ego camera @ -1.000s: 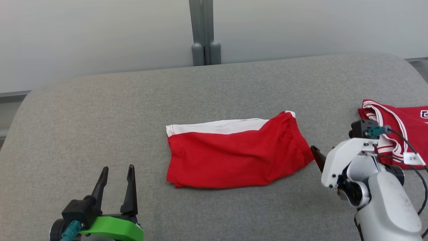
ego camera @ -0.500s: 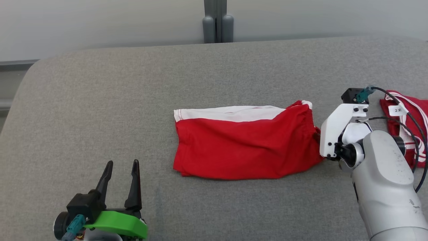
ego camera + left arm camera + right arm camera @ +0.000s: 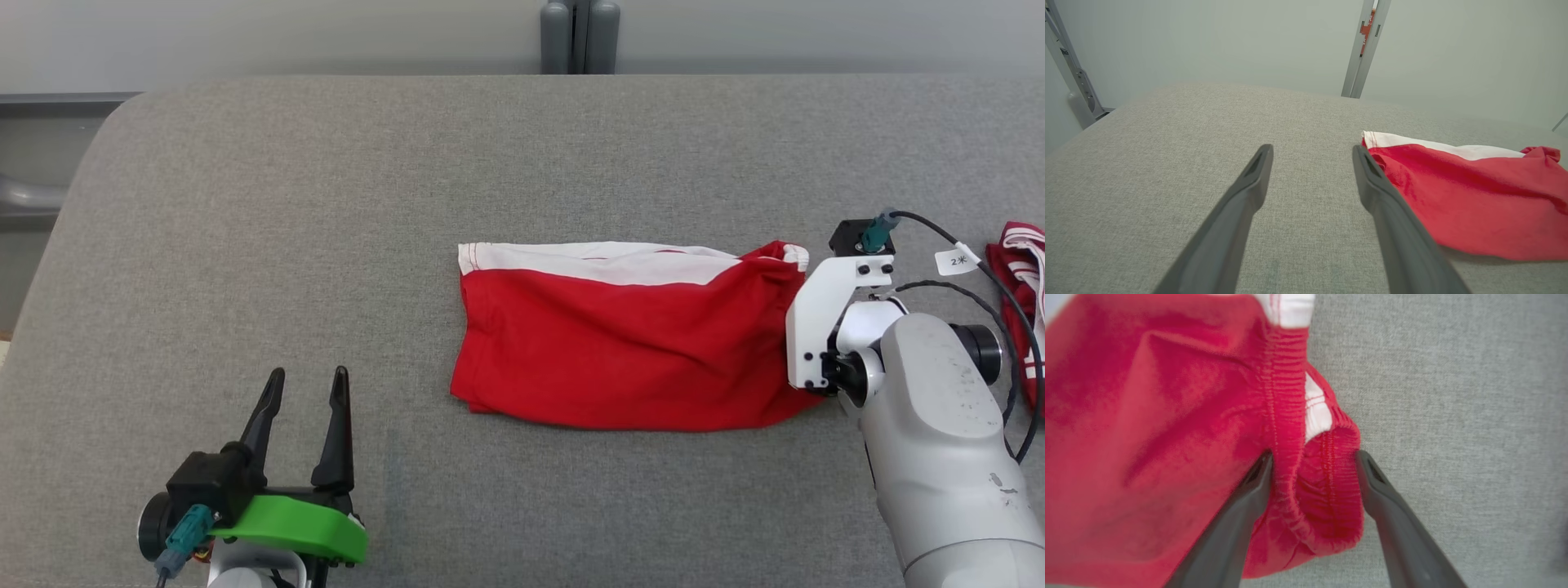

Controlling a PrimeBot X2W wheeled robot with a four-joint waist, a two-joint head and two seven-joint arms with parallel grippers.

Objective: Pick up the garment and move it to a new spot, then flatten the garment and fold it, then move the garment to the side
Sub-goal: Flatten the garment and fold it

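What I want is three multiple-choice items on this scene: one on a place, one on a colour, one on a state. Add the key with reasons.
1. Where on the garment is the right pincer?
A. at its elastic waistband
B. at its white-hemmed leg end
C. at its middle
2. The strip along the garment's far edge is:
A. blue
B. white
C. black
3. The left pincer is:
A. shut on the garment
B. shut, empty
C. open, empty
Key: 1 A, the right wrist view shows the waistband between its fingers; 2 B, the head view shows it white; 3 C, its fingers stand apart over the bare grey surface.
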